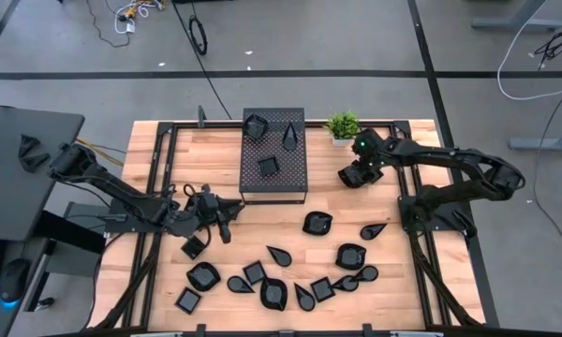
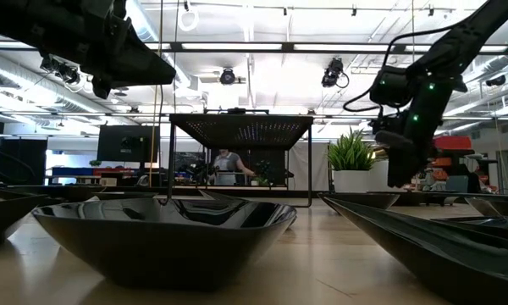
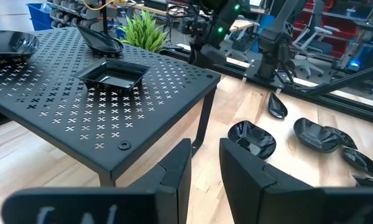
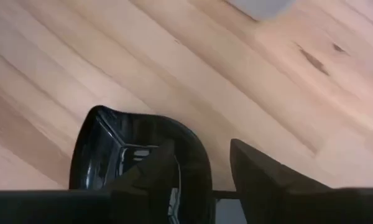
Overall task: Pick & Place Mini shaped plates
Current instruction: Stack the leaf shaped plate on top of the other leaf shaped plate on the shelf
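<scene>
My right gripper [image 4: 202,152] hangs low over the wood, to the right of the black perforated box [image 1: 273,178], with its fingers well apart. 1 rounded mini plate [image 4: 105,155] lies on the boards directly under it. One finger is over the dish's hollow, the other stands clear of its rim over bare wood, and I am not gripping it. My left gripper [image 3: 205,149] is raised just off the box's front left corner. Only a narrow gap shows between its fingers, and nothing is in it.

The box top holds 3 plates: a square one [image 1: 268,166] nearest the front, a teardrop [image 1: 290,137] behind it, and a rounded one [image 1: 255,126] at the back left corner. The other mini shaped plates [image 1: 273,294] lie scattered across the front half of the table [image 1: 150,150], squares, teardrops and rounded ones mixed. A small green plant [image 1: 342,124] stands by the table's back edge, just beside my right arm.

Beyond the table is a grey floor with loose cables [image 1: 199,37]. Farther off are ceiling lights and a person [image 2: 229,165] at a desk.
</scene>
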{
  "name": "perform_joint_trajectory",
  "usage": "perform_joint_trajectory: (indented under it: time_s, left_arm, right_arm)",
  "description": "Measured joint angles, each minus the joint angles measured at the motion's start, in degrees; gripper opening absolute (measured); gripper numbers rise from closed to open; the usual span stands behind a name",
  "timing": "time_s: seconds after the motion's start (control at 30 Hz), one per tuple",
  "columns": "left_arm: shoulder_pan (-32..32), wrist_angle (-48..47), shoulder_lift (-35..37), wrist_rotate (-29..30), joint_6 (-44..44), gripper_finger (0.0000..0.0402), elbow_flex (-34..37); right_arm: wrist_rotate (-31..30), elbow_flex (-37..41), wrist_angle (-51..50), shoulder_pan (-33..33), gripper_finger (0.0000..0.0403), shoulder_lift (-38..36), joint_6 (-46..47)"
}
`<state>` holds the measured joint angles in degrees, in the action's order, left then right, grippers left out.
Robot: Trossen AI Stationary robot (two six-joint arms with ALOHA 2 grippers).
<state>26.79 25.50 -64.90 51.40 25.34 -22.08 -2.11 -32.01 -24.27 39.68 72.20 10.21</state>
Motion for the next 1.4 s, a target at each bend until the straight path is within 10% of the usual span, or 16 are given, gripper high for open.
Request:
perform_joint_trajectory:
  time_s: [0.93, 1.4]
  left_arm:
    - [0.00, 0.01, -0.02, -0.02, 0.06, 0.0087, 0.00]
    - [3.99, 13.72, -0.21, -1.61, -13.77, 0.0087, -0.01]
  right_arm:
    - [4.95, 3.93, 2.95, 0.58, 0.0007, -0.44, 1.10]
    - [-4.48, 3.78, 7.28, -16.08, 0.0001, -22.91, 17.33]
